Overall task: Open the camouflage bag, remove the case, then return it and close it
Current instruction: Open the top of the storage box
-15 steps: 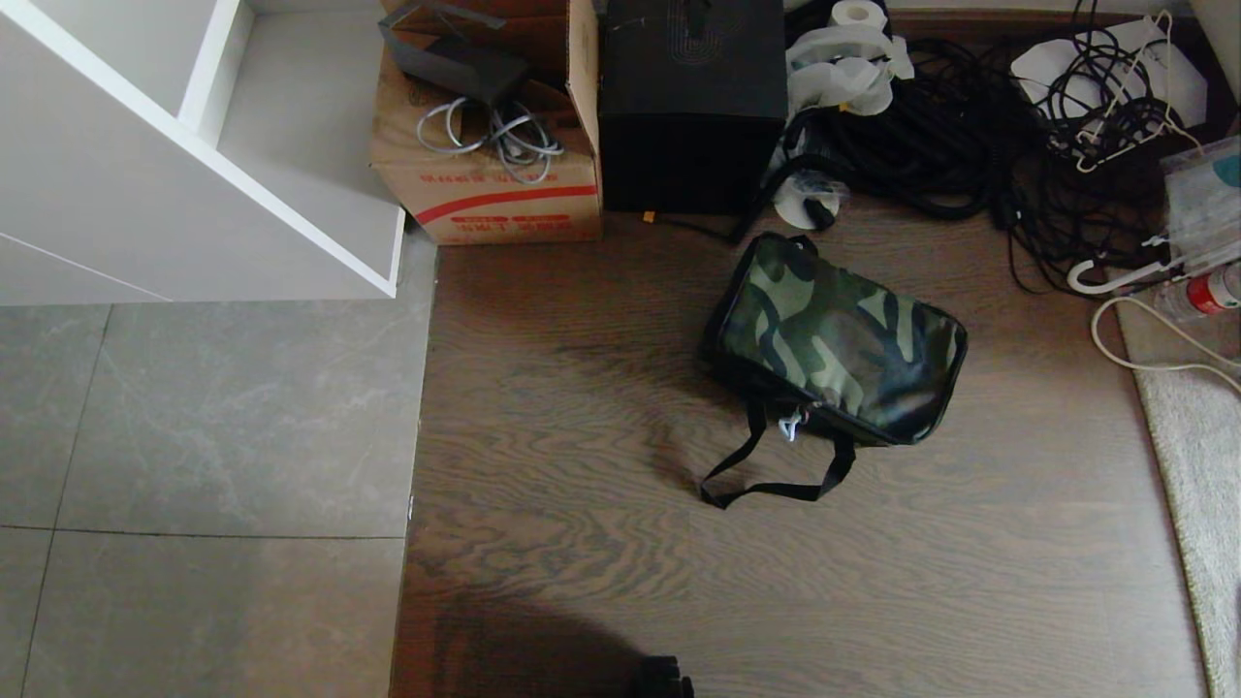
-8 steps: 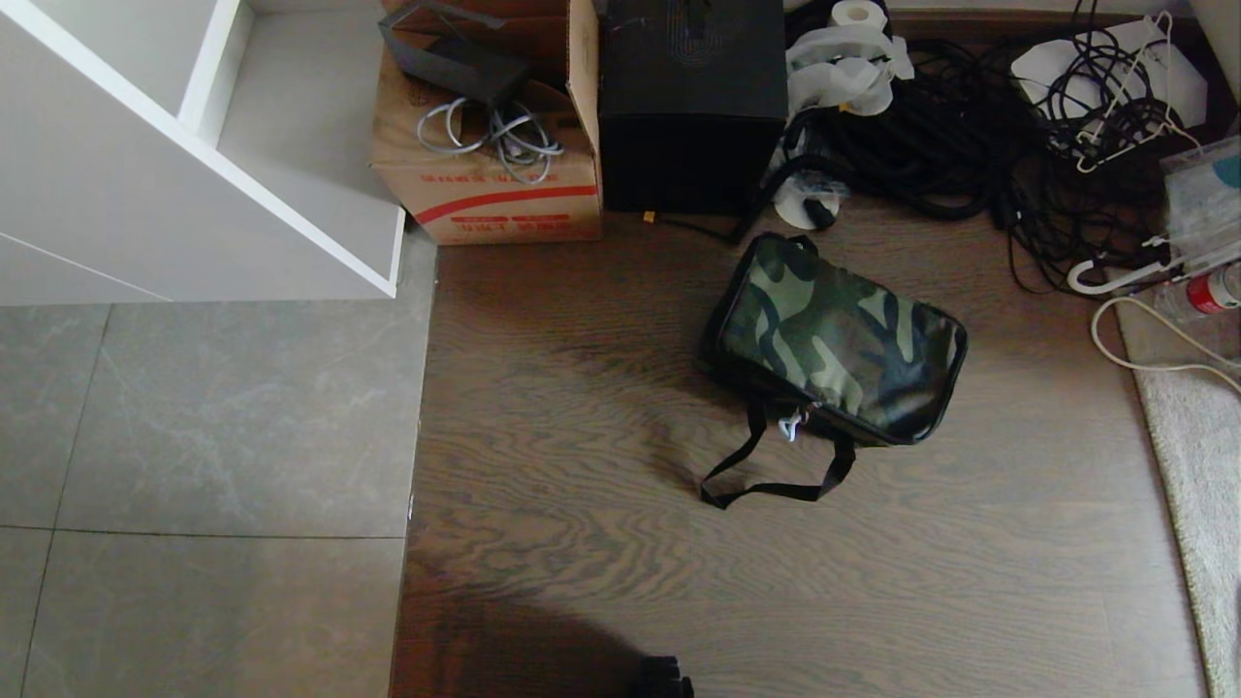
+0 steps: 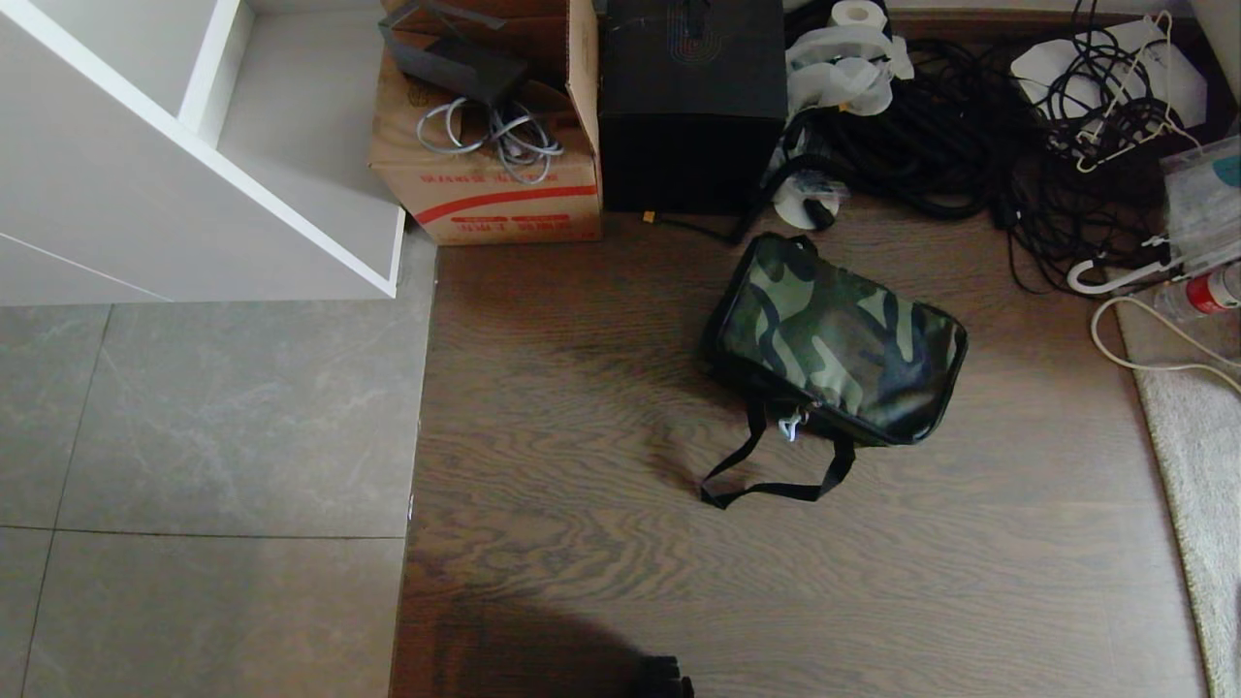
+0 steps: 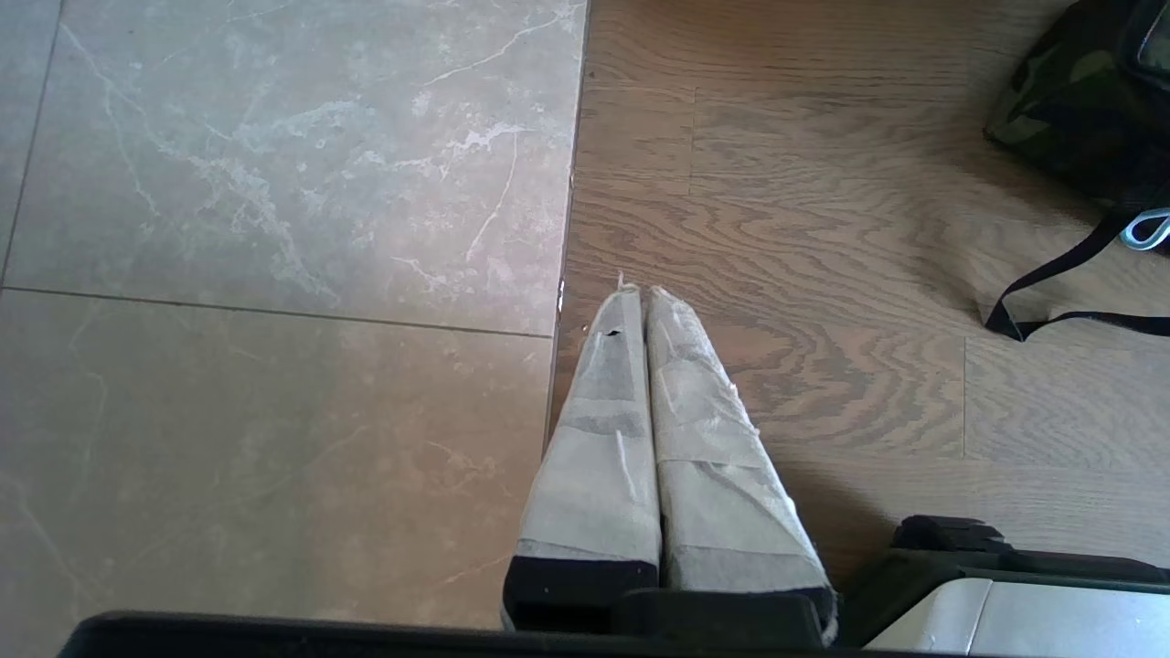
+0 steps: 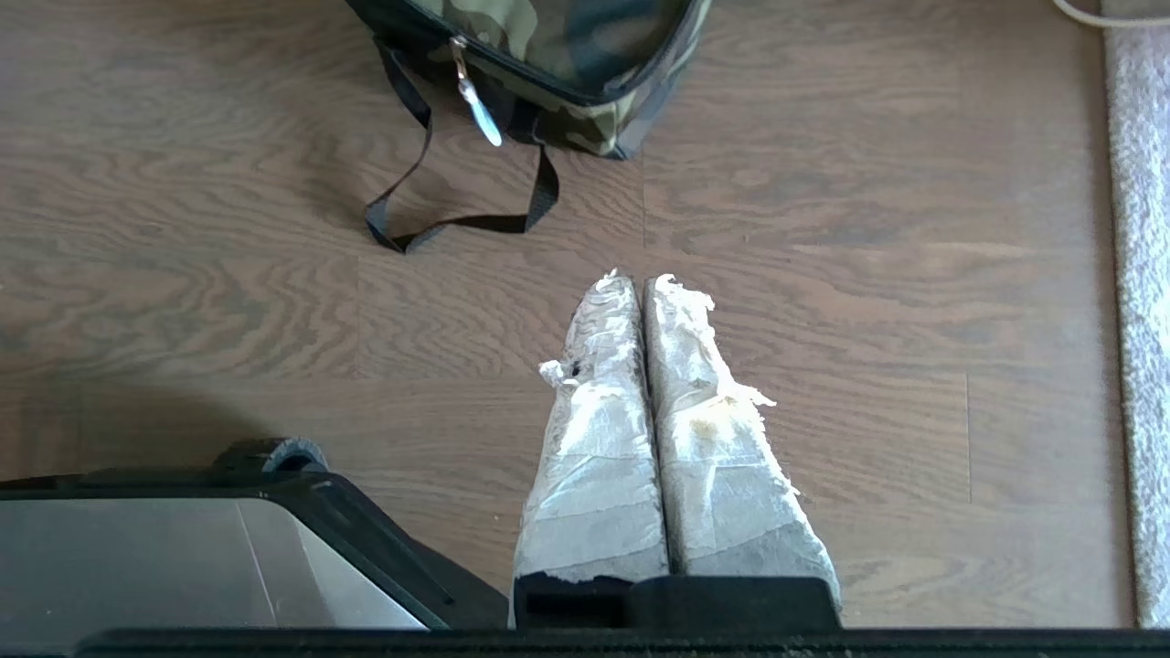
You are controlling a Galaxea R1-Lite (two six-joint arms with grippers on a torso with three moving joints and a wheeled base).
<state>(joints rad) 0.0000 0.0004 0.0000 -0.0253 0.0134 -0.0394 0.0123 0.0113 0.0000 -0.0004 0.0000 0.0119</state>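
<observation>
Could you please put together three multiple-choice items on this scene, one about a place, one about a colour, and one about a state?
1. Where does the soft camouflage fabric bag lie?
A. On the grey tiles
B. On the brown wood-grain floor
C. In the white shelf unit

2. What colour is the bag's loop strap?
A. Black
B. Red
C. White

3. How does the bag stand?
A. Flap thrown open
B. Zipped shut
C. Emptied, with the case beside it

Answers:
1 B, since the bag rests on the wood boards, in front of the tall black box, well away from the tiles.
2 A, since the strap lies as a black loop on the floor.
3 B, since the camouflage top lies flat with the zip pull hanging at its edge, and no case shows. The left gripper and right gripper are both shut and apart from the bag.
</observation>
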